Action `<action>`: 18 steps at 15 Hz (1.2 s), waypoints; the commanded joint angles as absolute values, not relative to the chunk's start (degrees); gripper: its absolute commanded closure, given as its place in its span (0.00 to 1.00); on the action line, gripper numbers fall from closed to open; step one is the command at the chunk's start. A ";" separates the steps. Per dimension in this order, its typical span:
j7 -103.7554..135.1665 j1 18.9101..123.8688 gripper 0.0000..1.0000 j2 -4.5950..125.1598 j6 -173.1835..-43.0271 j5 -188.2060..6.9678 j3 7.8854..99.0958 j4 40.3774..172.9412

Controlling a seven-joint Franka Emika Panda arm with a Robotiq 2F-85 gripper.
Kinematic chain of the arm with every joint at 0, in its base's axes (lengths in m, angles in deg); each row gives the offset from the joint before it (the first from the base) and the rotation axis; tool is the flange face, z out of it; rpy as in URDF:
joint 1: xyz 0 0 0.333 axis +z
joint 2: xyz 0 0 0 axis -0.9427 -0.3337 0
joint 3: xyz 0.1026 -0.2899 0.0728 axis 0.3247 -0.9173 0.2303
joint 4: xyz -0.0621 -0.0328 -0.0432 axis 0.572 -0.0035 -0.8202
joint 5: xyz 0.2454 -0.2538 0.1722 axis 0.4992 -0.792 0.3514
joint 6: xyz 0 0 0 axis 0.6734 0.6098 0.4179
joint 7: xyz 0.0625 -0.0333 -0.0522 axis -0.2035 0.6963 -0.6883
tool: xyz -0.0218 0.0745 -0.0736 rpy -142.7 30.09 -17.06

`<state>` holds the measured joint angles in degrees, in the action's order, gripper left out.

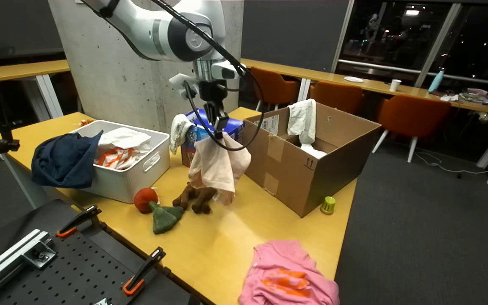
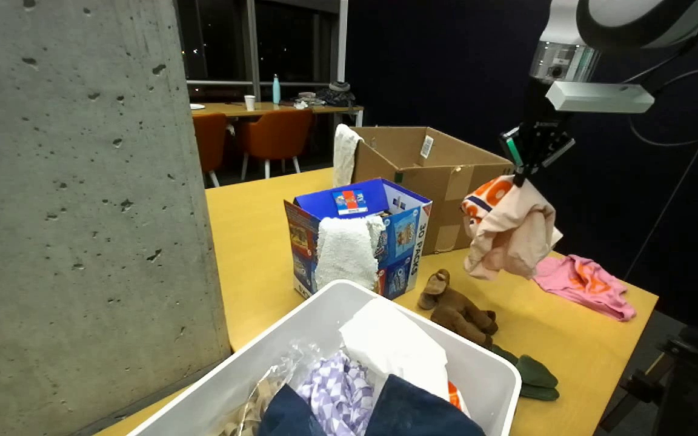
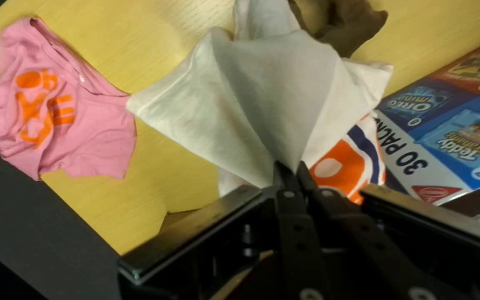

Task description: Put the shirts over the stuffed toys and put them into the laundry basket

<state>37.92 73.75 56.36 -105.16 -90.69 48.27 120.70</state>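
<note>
"Wrist view: state of the black two-fingered gripper (image 3: 290, 167)?"

"Jaws pressed together, pinching the cream-white, peach-tinted cloth shirt (image 3: 269, 96) above the yellow wooden table (image 3: 173, 175); the pink cloth shirt (image 3: 94, 137) lies near one corner"

"And in an exterior view?"

"The brown plush toy (image 1: 203, 199), green plush toy (image 1: 167, 218) and round orange-red plush toy (image 1: 145, 199) lie inward of one edge, near the pale rectangular plastic laundry basket (image 1: 119, 184)"

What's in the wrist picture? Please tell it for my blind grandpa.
The robot's hand pinches a cream-white shirt above a yellow table. A pink shirt printed in orange lies at the picture's left, with parts of a snack box at right and a brown toy at top.
</note>
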 commanded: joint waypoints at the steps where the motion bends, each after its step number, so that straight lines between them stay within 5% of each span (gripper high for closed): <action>1: 35.27 73.66 0.99 51.52 -102.27 -90.03 51.52 115.50; 18: 13.36 70.95 0.99 29.02 -97.68 -84.04 59.47 99.36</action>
<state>14.34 71.40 29.52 -100.65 -84.98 58.80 99.58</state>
